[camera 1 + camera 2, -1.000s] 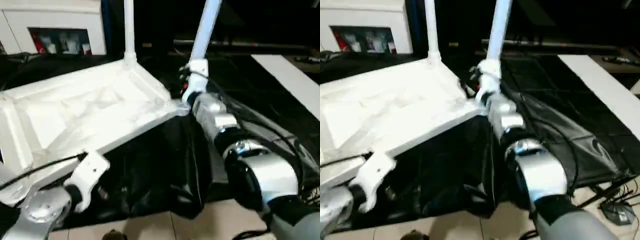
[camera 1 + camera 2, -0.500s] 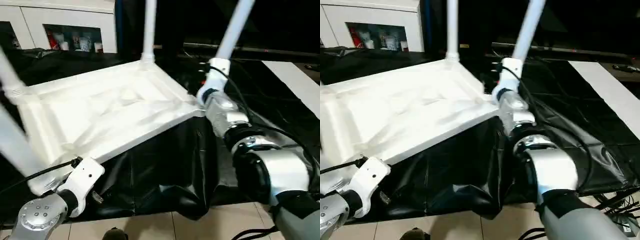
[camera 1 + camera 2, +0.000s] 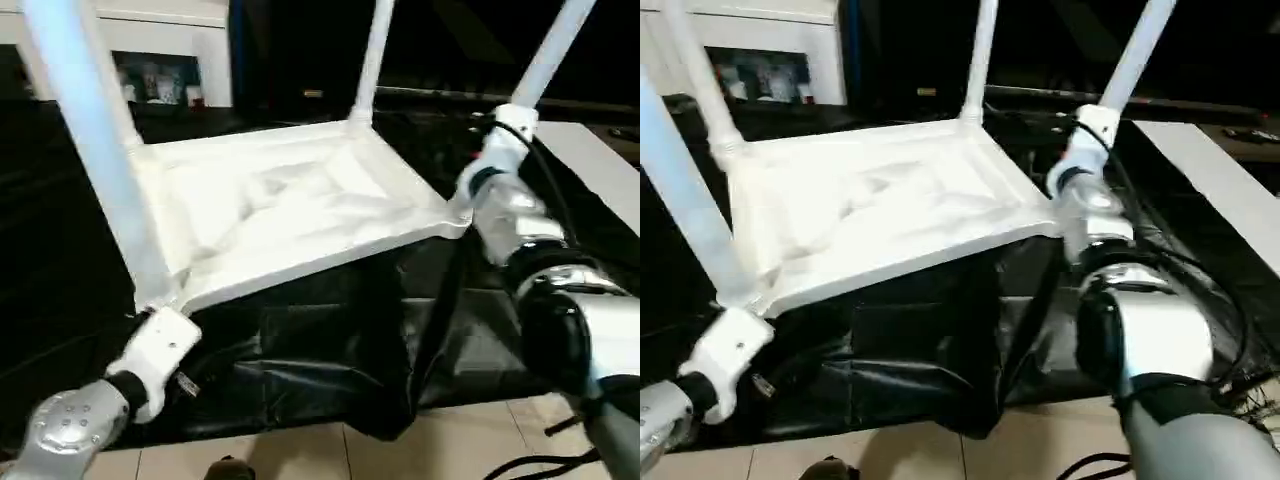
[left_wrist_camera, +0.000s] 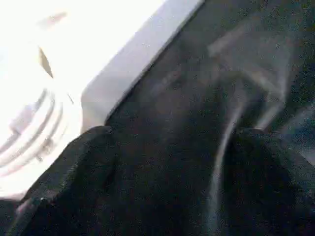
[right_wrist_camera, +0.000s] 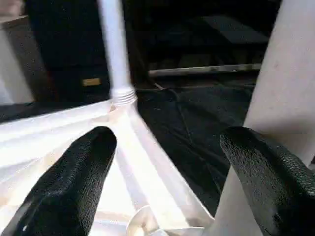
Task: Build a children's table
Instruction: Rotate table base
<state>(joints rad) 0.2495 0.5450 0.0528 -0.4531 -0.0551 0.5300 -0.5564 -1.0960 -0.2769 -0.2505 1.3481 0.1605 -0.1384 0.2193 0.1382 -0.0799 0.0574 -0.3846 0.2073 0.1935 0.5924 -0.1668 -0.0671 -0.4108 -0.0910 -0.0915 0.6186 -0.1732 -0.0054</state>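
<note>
The children's table lies upside down on the black-draped work table, its white tabletop (image 3: pixel 290 205) showing the ribbed underside. Three white legs stand up from corner sockets: a near-left leg (image 3: pixel 95 150), a far leg (image 3: pixel 372 55) and a right leg (image 3: pixel 550 50). A further leg (image 3: pixel 698 80) rises at the far left corner. My left gripper (image 4: pixel 167 167) is open just below the near-left corner socket (image 4: pixel 29 132), with black cloth between its fingers. My right gripper (image 5: pixel 167 182) is open at the right corner, the right leg (image 5: pixel 278 83) just beside one finger (image 5: pixel 266 182).
Black cloth (image 3: pixel 330 350) hangs over the work table's front edge down to the tiled floor (image 3: pixel 300 455). A white cabinet (image 3: pixel 160 70) stands behind at the left. A white board (image 3: pixel 1220 180) lies at the right. Cables run along my right forearm (image 3: pixel 560 300).
The view has shifted. The table and the right wrist have swung to the right beyond that, and the near-left leg has come large into the picture. Both grippers stay open.
</note>
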